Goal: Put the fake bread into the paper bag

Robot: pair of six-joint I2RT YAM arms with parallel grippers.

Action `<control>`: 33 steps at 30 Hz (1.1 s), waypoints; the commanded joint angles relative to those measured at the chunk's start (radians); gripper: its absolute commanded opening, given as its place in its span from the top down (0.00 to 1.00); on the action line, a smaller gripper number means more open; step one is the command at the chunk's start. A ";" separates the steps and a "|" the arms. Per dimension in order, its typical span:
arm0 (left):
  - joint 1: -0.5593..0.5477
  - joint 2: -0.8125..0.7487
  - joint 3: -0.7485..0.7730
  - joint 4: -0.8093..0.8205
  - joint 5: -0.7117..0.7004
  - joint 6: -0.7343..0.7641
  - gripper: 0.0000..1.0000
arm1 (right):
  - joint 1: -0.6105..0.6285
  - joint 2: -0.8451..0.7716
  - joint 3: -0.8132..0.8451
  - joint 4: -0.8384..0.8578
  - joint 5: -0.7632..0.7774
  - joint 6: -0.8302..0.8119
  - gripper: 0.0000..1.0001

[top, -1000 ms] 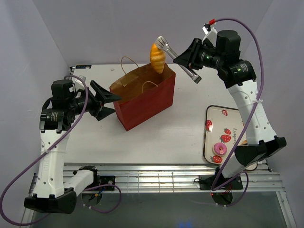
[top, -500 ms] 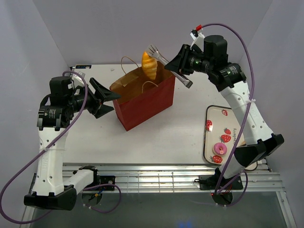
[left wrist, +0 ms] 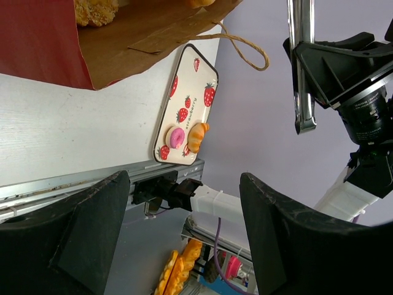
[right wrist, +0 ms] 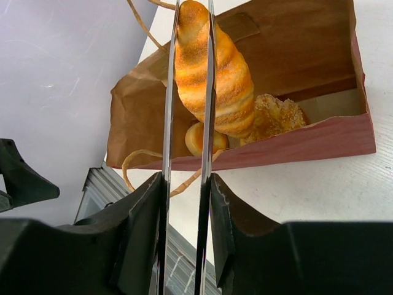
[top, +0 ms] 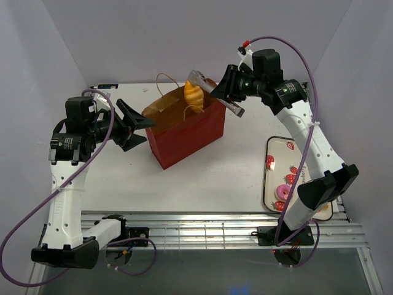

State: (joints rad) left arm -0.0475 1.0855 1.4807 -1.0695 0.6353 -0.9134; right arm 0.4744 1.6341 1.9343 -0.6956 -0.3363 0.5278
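Croissant [right wrist: 191, 67] hangs over paper bag [top: 187, 132] mouth; our right hand [right wrist: 184, 190] clenches tongs [right wrist: 205, 160]; next we ease them open.

Two croissants, the upper croissant [top: 194, 93] at twelve o'clock and the tray croissant [left wrist: 198, 135] at four o'clock; one pink doughnut [top: 284, 192]; two more bread pieces inside the bag, a sugared piece [right wrist: 276, 117] and a small bun [right wrist: 199, 138]; one paper bag [top: 184, 132]; one pair of tongs [left wrist: 302, 67]; one tray [top: 277, 147].

Overhead view facing down, two close wrist views, all sharing paper bag [top: 184, 132]
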 commanded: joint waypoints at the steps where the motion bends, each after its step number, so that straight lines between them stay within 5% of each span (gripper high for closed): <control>1: 0.006 0.007 0.036 0.002 -0.005 0.013 0.18 | 0.006 -0.014 0.037 0.025 0.002 -0.037 0.60; 11: 0.005 0.016 0.044 0.006 -0.011 0.002 0.18 | 0.009 -0.005 0.060 -0.024 0.010 -0.080 0.52; 33: 0.006 -0.033 0.004 0.034 -0.023 -0.054 0.18 | 0.007 -0.137 0.127 -0.192 0.111 -0.138 0.50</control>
State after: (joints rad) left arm -0.0475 1.0798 1.4872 -1.0611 0.6193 -0.9539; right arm 0.4782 1.5856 2.0335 -0.8673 -0.2718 0.4156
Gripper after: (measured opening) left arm 0.825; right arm 0.496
